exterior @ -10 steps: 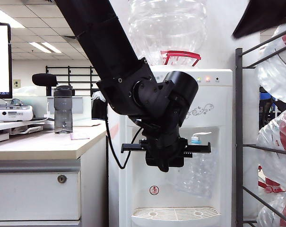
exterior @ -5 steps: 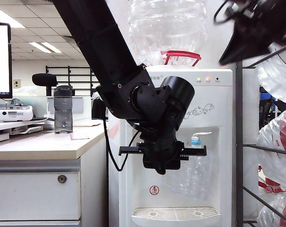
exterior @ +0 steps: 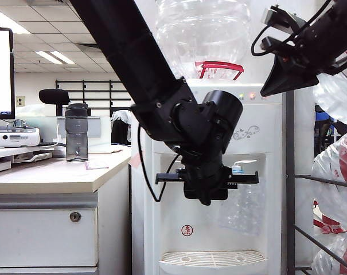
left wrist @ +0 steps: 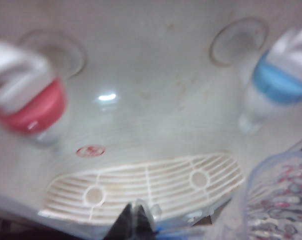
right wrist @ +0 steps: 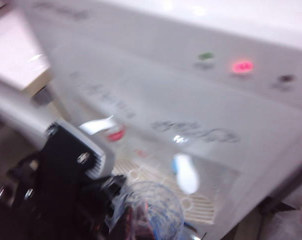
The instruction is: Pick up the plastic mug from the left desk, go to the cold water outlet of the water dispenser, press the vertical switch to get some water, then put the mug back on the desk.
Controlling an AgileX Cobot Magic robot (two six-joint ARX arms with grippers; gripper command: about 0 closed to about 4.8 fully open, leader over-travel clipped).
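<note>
Right gripper (exterior: 285,71) has dropped in at 1 o'clock, jaw state unclear. Left gripper (exterior: 206,182) clamps the mug (exterior: 239,209) upright, rim up, under the blue tap (exterior: 237,169).

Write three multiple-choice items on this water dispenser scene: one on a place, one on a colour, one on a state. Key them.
1. Where is the plastic mug?
A. on the left desk
B. under the cold water outlet
C. on the drip tray

2. What colour is the cold water outlet's collar?
A. red
B. green
C. blue

3. How is the left tool?
A. shut on the mug
B. open, empty
C. out of view

Key: 1 B, the mug hangs below the tap, above the drip tray; 2 C, a blue ring shows in the left wrist view; 3 A, it carries the mug.
</note>
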